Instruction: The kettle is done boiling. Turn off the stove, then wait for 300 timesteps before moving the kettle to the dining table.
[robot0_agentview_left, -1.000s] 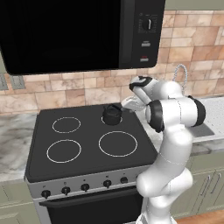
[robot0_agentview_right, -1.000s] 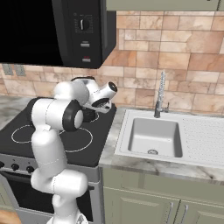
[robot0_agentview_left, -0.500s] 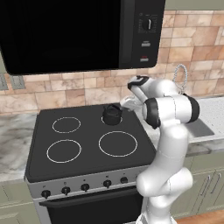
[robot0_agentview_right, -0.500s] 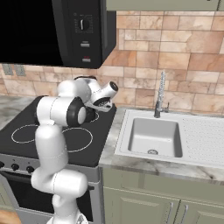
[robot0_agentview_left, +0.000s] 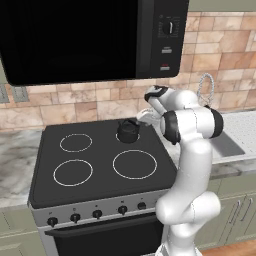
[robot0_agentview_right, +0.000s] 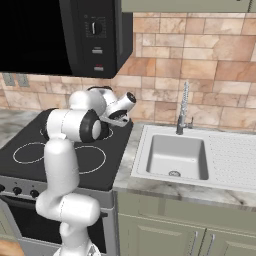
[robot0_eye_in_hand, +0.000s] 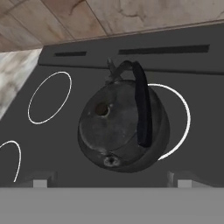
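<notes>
The small black kettle sits upright on the back right burner of the black glass stove. In the hand view the kettle lies just ahead, its arched handle and knobbed lid facing me, on a white ring of the stove. My gripper hovers a little above and to the right of the kettle, open and holding nothing. The gripper has its two fingertips wider apart than the kettle's body. The dining table is out of view.
A black microwave hangs low over the stove. A row of black knobs lines the steel front. To the right, a steel sink with a faucet is set in the marble counter. A brick wall stands behind.
My hand has edged slightly left toward the kettle. The kettle has not moved and the fingers have stayed open.
</notes>
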